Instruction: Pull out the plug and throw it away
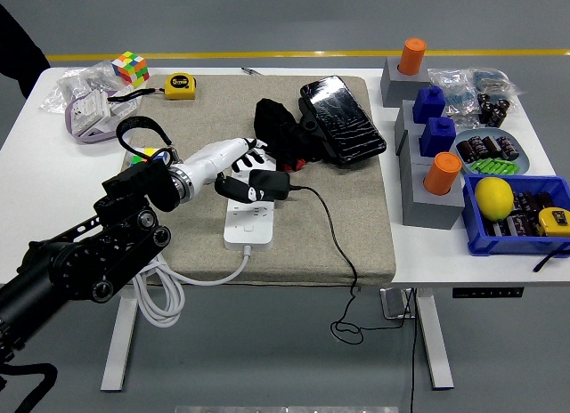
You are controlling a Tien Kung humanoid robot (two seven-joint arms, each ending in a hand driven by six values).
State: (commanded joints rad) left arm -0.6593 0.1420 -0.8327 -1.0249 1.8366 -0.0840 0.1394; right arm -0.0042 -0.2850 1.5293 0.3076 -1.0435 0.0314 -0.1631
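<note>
A: Plug, black, adapter type; location: seated at the far end of the white power strip, on the grey mat toward the table's left half; status: not yet pulled, as far as can be judged; its black cable trails over the mat's near edge and hangs below the table.

B: Hand?

A: Left hand, white-fingered; fingers curled over and touching the plug's left side; whether the grip is firm cannot be told; right hand: not seen.

B: Remaining work?

A: By my judgement, all of it: extraction, then disposal; no bin visible on the table.

B: Surroundings?

A: Black glove-like item just behind the plug; black phone-like slab at the mat's far right; tape measure and puzzle cube at the far left corner; blue tray with a lemon at the right edge.

B: Obstructions?

A: Glove crowds the far side; strip lies loose, so it may lift with the plug; the strip's white cord loops off the near edge.
</note>
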